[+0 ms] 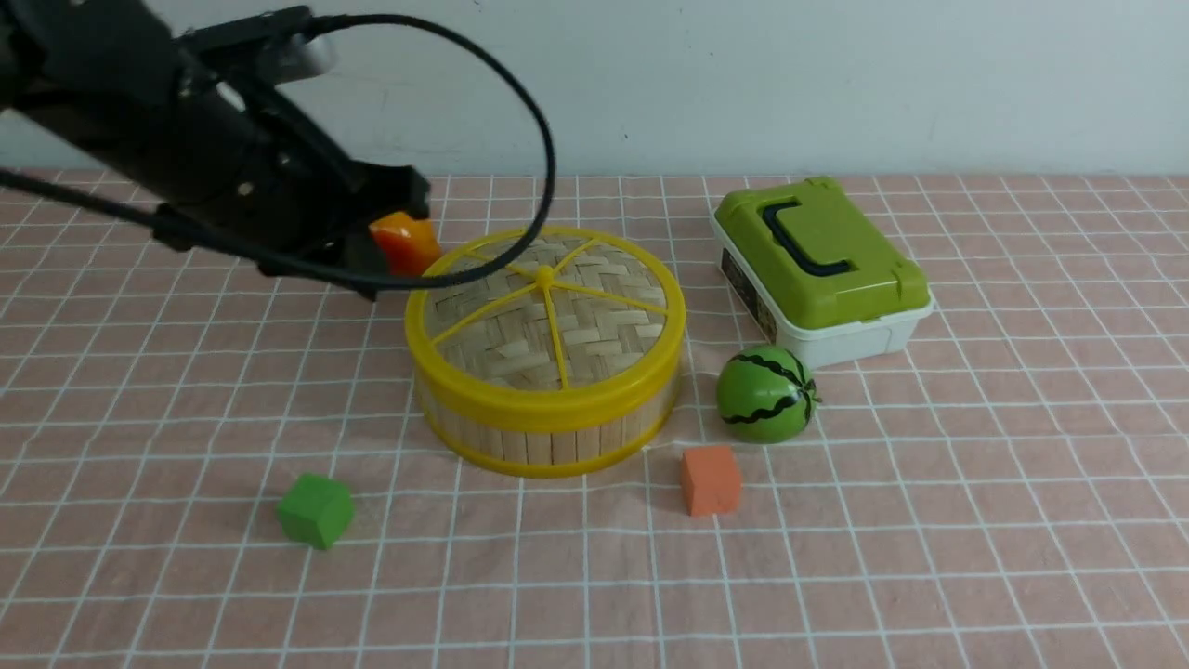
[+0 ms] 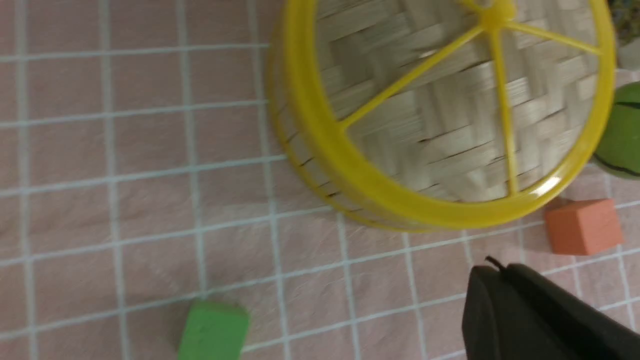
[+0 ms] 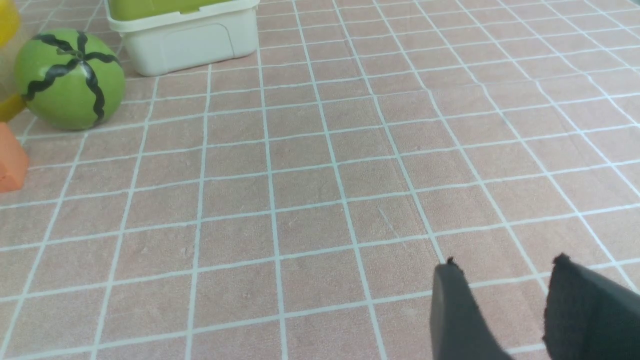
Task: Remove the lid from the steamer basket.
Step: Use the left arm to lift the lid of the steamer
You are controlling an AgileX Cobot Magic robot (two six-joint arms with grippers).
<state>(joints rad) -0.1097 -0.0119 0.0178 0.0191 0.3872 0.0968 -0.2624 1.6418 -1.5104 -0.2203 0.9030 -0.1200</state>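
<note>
While my left arm [image 1: 186, 158] slants down from the upper left in the front view, my left gripper [image 1: 376, 274] hangs high off the front left rim of the steamer basket [image 1: 548, 437], whose lid [image 1: 548, 316] sits on top. From the left wrist, its fingers [image 2: 525, 310] are pressed together on nothing, apart from that rim. From the right wrist, my right gripper [image 3: 506, 261] stands parted and empty over checked cloth [image 3: 300, 200], well away from the toy watermelon [image 3: 70, 80].
</note>
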